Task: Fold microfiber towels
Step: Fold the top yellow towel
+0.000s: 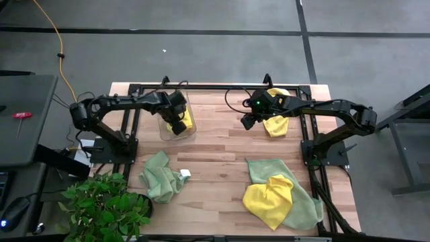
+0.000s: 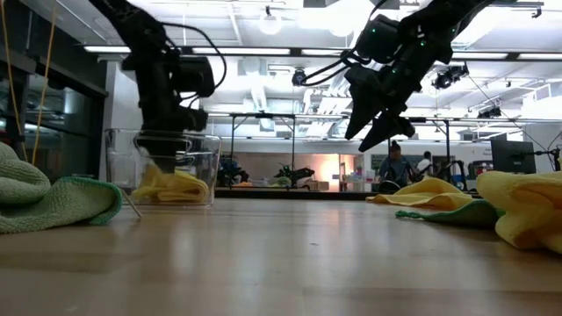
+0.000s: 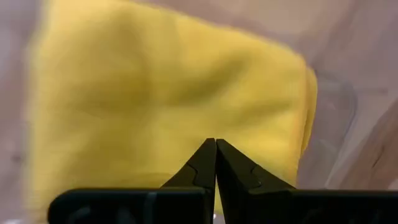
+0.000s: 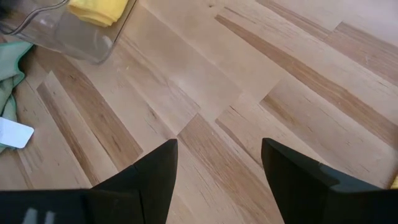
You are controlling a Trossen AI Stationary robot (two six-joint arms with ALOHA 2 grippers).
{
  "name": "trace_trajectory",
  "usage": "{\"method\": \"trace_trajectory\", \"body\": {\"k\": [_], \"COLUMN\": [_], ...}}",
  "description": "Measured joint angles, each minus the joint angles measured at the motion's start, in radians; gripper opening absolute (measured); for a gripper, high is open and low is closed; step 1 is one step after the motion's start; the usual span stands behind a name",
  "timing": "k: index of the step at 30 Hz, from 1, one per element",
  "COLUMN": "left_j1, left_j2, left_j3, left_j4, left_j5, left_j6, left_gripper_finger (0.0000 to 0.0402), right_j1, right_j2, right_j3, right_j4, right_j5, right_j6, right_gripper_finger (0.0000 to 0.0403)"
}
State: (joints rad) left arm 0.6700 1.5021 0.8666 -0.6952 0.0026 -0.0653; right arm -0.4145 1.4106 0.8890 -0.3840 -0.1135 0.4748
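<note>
I had the left pincer down inside the clear bin, clenched on nothing, its tips just above the folded yellow towel lying there. I judged that towel stowed. The right pincer hung released right of the bin, over bare table. Next I'd need to lift the left arm clear and fetch another towel, perhaps the green one nearer me than the bin.

Bright overhead ceiling lights; left wrist view blurred
</note>
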Motion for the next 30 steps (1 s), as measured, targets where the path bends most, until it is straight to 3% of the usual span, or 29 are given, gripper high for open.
{"method": "trace_trajectory", "body": {"k": [5, 11, 23, 30], "left_j1": [0.038, 0.023, -0.264, -0.366], "left_j2": [0.000, 0.000, 0.000, 0.000], "left_j3": [0.111, 0.238, 0.224, 0.182], "left_j4": [-0.080, -0.186, -0.317, -0.379], "left_j5": [-0.006, 0.095, 0.143, 0.088], "left_j6": [-0.005, -0.033, -0.186, -0.268], "left_gripper_finger": [0.0000, 0.0000, 0.0000, 0.0000], "right_j1": [0.000, 0.000, 0.000, 0.000], "right_j2": [0.000, 0.000, 0.000, 0.000], "right_j3": [0.000, 0.000, 0.000, 0.000], "right_j4": [0.000, 0.000, 0.000, 0.000], "right_j5": [0.000, 0.000, -0.001, -0.002], "right_j6": [-0.003, -0.005, -0.012, -0.005], "right_gripper_finger": [0.0224, 0.0224, 0.0224, 0.0224]}}
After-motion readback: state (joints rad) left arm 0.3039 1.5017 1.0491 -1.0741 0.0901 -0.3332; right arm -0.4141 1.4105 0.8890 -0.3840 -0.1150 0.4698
